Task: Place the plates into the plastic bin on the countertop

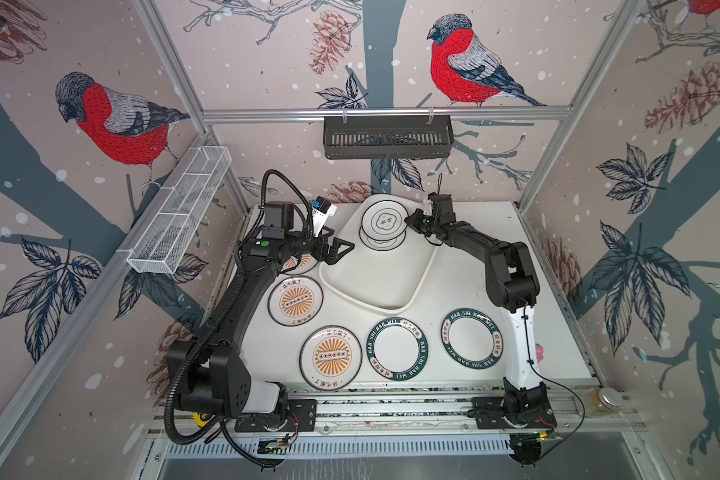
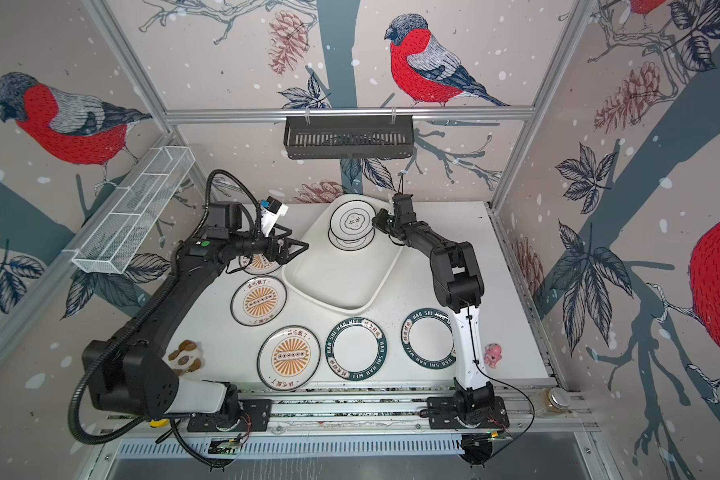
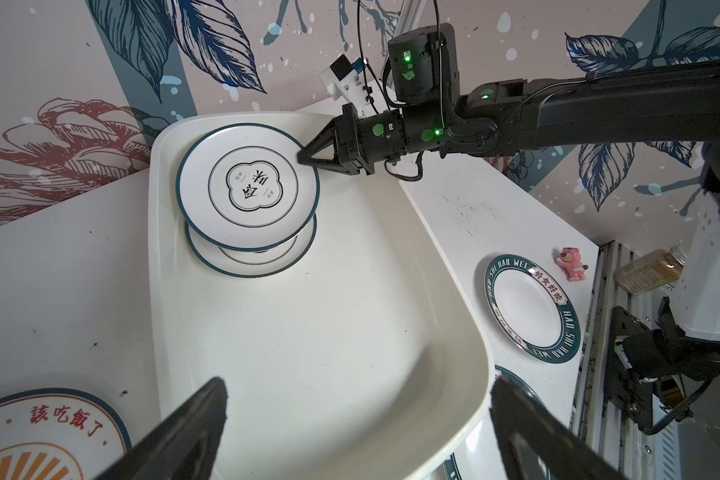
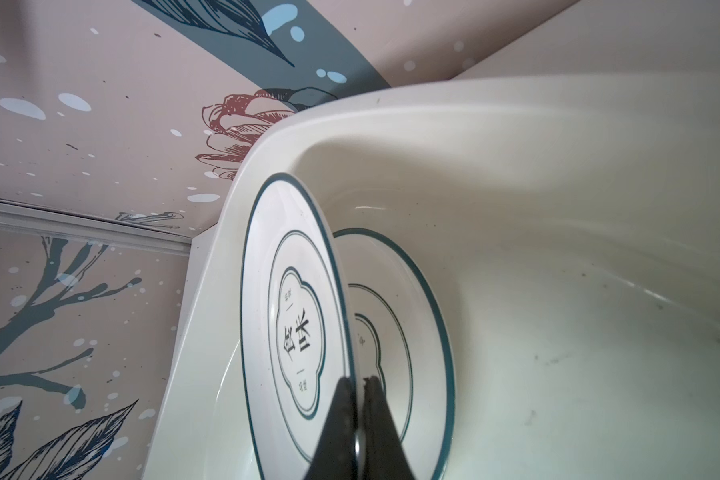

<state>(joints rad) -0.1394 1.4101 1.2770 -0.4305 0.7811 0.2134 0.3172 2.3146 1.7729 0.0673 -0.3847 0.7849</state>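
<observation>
Two-arm plate loading, referenced to the plastic bin on the countertop. Right gripper: fingers pinched tight on the rim of 1 cloud-centre plate, which sits inside the bin at its far end; the gripped edge stands clear of a 2nd cloud-centre plate lying flat on the bin floor beneath it, the 2 overlapping; whether their far edges touch cannot be told. Left gripper: jaws spread wide, holding nothing, poised over the bin's left rim. Outside the bin, flat on the countertop: 3 sunburst plates along its left side, the 1st partly hidden under the left arm, the 2nd just beside the rim, the 3rd beyond the bin's near end; 2 green-banded plates side by side in front of the bin's near end, apart from it.
</observation>
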